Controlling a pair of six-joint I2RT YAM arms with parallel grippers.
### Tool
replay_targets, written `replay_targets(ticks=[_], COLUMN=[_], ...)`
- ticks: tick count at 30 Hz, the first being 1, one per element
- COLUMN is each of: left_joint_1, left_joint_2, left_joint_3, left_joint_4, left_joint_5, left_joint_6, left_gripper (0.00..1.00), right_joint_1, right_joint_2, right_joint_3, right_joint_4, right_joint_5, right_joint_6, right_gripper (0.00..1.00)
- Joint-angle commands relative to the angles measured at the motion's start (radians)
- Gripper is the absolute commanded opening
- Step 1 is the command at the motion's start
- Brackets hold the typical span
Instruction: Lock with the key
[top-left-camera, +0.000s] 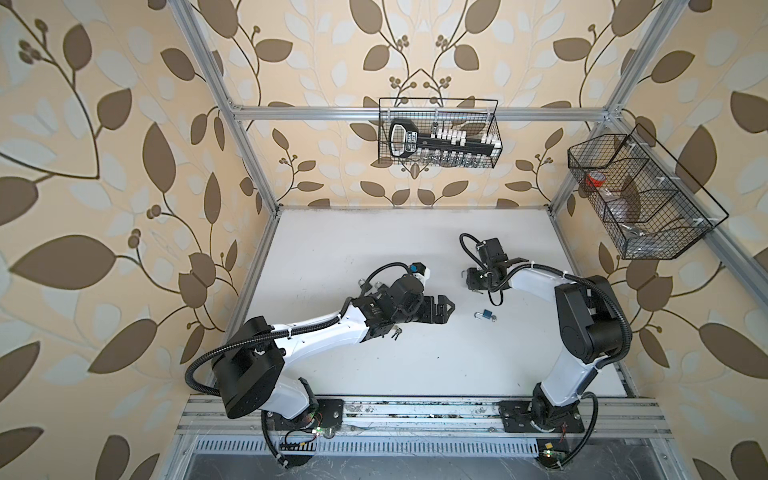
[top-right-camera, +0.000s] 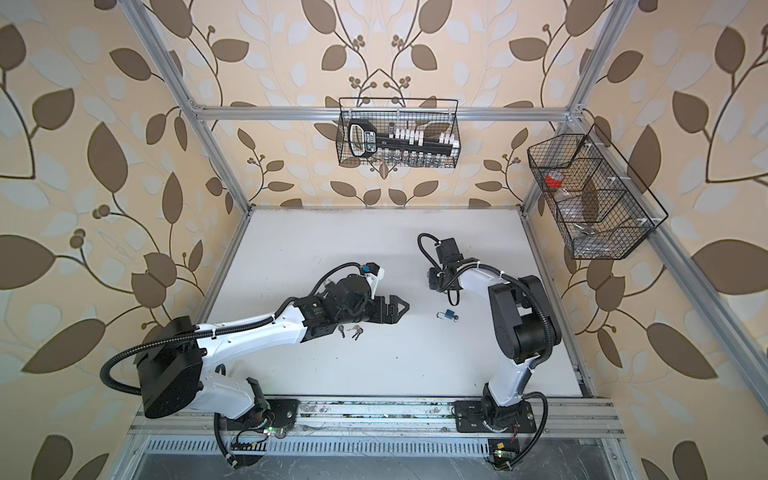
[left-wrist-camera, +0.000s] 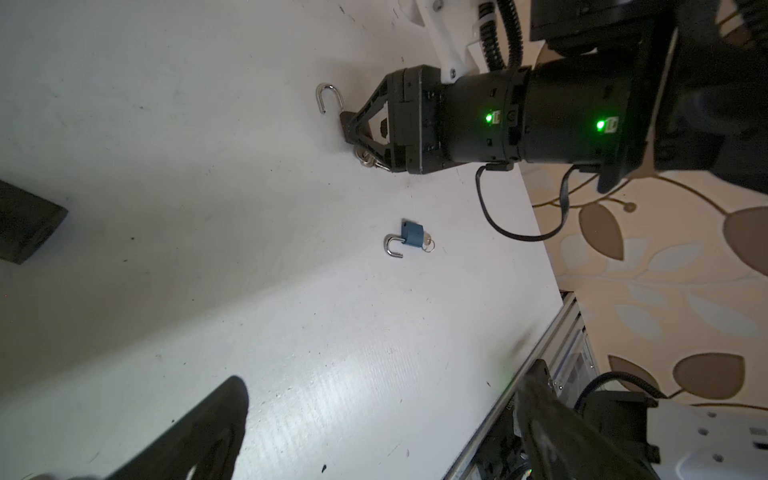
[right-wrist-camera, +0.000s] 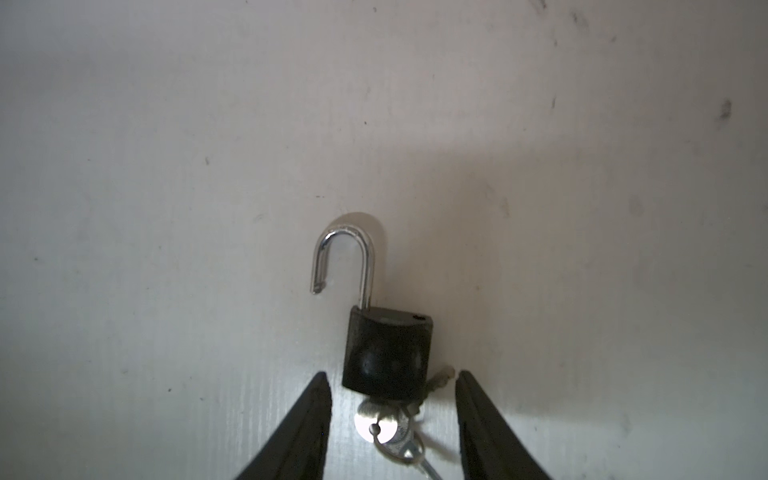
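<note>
Right gripper (right-wrist-camera: 391, 373), open astride the black padlock (right-wrist-camera: 388, 340), should be closed squarely on the key (right-wrist-camera: 376, 426); left gripper (top-left-camera: 449, 308) is noted spread wide and empty.

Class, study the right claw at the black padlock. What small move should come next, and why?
Probably close the right claw on the body of the black padlock. Its fingers straddle the body without touching it, the shackle stands open, and the key sits in the base, so a firm hold seems to come first.

Beige leaf-patterned wallpaper (top-left-camera: 104, 166), aluminium frame (top-left-camera: 311, 112), back wire basket (top-left-camera: 415, 99), side wire basket (top-left-camera: 648, 245), scuffed white tabletop (top-left-camera: 353, 249).
</note>
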Motion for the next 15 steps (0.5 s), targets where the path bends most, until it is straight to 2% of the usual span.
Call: replay_targets(ticks=[1,15], left_joint_1=[0.017,0.034], left_joint_2=[0.026,0.025], left_joint_3=[0.040,0.036], left_joint_4=[0.023,0.029], left_joint_5=[-0.006,0.019], left_joint_6=[0.015,0.007], left_gripper=[0.99,0.99], right_joint_1=[0.004,0.009], right_joint_2=[0.036,0.105], right_joint_3=[0.048,0.094], right_joint_4=[-0.029,-0.063], right_joint_5=[0.017,0.009], right_joint_6=[-0.019,-0.048], right_gripper=[0.48,0.45])
